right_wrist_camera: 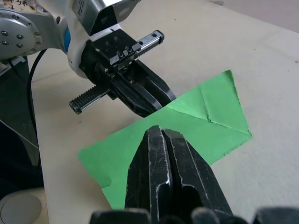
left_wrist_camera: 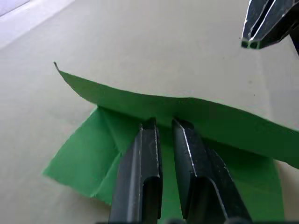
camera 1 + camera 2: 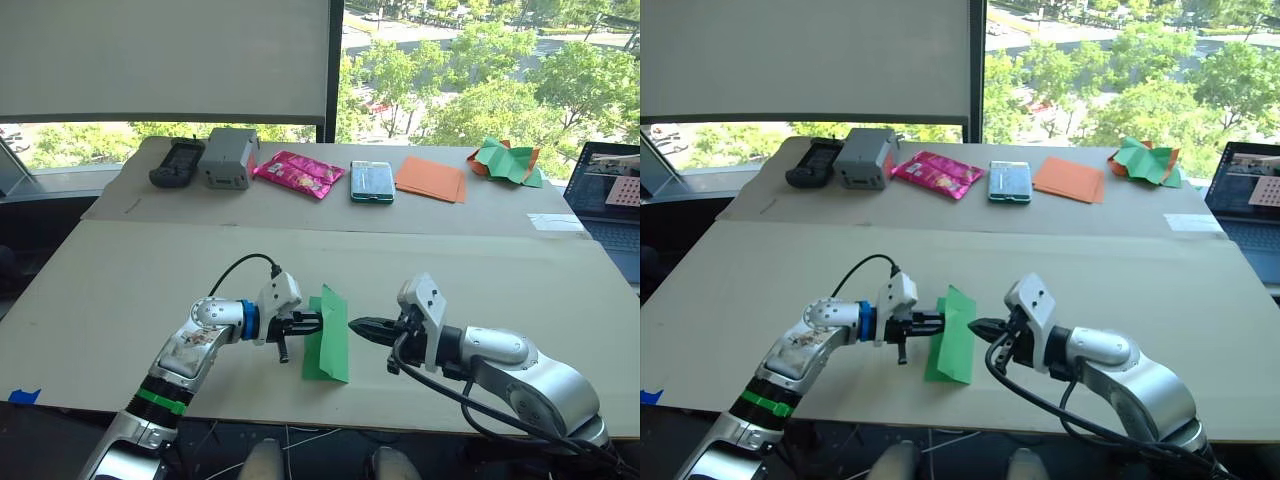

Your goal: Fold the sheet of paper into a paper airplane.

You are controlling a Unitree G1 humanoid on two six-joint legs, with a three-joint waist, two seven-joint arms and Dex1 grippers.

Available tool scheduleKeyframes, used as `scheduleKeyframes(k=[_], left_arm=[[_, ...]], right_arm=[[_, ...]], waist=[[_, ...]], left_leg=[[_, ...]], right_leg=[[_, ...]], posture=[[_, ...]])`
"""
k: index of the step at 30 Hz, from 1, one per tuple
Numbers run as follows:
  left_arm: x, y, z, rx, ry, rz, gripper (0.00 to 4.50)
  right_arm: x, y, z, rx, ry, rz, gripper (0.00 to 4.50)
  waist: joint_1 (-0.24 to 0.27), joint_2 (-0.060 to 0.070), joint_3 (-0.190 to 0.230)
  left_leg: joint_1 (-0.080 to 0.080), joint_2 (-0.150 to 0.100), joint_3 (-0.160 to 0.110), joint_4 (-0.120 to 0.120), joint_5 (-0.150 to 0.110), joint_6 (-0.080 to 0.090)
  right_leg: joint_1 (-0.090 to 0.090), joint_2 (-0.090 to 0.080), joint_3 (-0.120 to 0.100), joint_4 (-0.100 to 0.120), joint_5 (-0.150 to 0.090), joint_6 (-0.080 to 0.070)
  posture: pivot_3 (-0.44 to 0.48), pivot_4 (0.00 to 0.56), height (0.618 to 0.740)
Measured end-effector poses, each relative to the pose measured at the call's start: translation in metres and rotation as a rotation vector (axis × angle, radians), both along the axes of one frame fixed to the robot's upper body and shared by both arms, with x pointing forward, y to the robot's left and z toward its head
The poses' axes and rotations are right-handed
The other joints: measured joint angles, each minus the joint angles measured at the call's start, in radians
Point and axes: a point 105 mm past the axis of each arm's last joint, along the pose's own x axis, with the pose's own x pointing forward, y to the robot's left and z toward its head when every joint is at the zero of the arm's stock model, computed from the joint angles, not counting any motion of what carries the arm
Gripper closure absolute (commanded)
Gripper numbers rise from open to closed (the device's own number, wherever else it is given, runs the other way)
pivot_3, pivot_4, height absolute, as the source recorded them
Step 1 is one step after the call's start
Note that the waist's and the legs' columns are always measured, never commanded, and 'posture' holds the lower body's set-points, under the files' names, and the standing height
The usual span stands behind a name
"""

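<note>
The sheet of paper (image 3: 327, 337) is bright green and lies near the table's front edge, partly folded, with one creased flap (image 2: 210, 121) raised off the cardboard. My left gripper (image 3: 312, 322) reaches in from the left. Its black fingers (image 2: 149, 140) are nearly together and hover over the lower layer, tips against the raised flap. My right gripper (image 3: 358, 326) is shut and points at the sheet's right edge from just beside it. In the right wrist view its tips (image 1: 161, 133) hover over the green paper (image 1: 205, 112), facing the left gripper (image 1: 149, 95).
Along the back of the table stand a black device (image 3: 177, 162), a grey box (image 3: 228, 158), a pink packet (image 3: 298, 173), a teal case (image 3: 372, 182), flat orange sheets (image 3: 431, 179) and a crumpled green-and-orange bundle (image 3: 505, 160). A laptop (image 3: 610, 195) sits far right.
</note>
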Motion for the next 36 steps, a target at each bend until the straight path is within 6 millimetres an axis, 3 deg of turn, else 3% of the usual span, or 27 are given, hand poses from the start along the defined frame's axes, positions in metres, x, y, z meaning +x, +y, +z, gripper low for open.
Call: scheduleKeyframes(k=[5, 9, 15, 20, 35, 36], left_arm=[[0.000, -0.011, -0.025, 0.022, 0.056, -0.018, 3.96], [-0.001, -0.018, -0.025, 0.006, 0.054, -0.034, 3.96], [0.000, -0.022, -0.022, 0.001, 0.044, -0.042, 3.96], [-0.002, -0.014, -0.024, 0.024, 0.036, -0.036, 3.96], [-0.007, 0.000, -0.040, 0.077, 0.026, -0.018, 3.96], [-0.007, 0.000, -0.040, 0.077, 0.025, -0.018, 3.96]], right_arm=[[0.010, -0.010, 0.013, 0.000, -0.053, -0.051, 4.49], [0.012, -0.011, 0.016, -0.001, -0.069, -0.059, 4.49], [0.011, 0.003, -0.006, -0.113, -0.047, -0.041, 4.49], [0.024, -0.026, -0.041, -0.299, 0.001, -0.169, 4.49], [0.019, -0.028, -0.063, -0.273, 0.061, -0.213, 4.49], [0.021, -0.028, -0.063, -0.259, 0.061, -0.226, 4.21]], waist=[[-0.011, 0.000, 0.000], [-0.011, 0.000, 0.000], [-0.011, 0.000, 0.000], [-0.008, 0.000, 0.000], [-0.011, 0.000, 0.000], [-0.011, 0.000, 0.000]], left_leg=[[0.000, 0.000, 0.000, 0.002, 0.000, 0.000], [0.000, 0.000, 0.000, 0.002, 0.000, 0.000], [0.000, 0.000, 0.000, 0.002, 0.001, 0.001], [0.000, 0.000, 0.000, 0.003, 0.002, 0.002], [0.002, 0.000, -0.001, 0.003, 0.000, 0.000], [0.002, 0.000, -0.001, 0.003, 0.000, 0.000]], right_leg=[[0.000, 0.000, 0.000, 0.000, 0.000, 0.000], [0.000, 0.000, 0.000, 0.001, 0.000, 0.000], [0.001, 0.000, 0.000, 0.002, 0.000, 0.000], [0.001, 0.000, 0.000, 0.002, 0.000, 0.000], [0.001, 0.000, 0.000, 0.005, 0.000, 0.000], [0.001, 0.000, 0.000, 0.005, 0.000, 0.000]], posture=[[0.000, 0.150, 0.706], [0.000, 0.150, 0.706], [0.000, 0.150, 0.706], [0.000, 0.150, 0.706], [0.000, 0.150, 0.706], [0.000, 0.150, 0.706]])
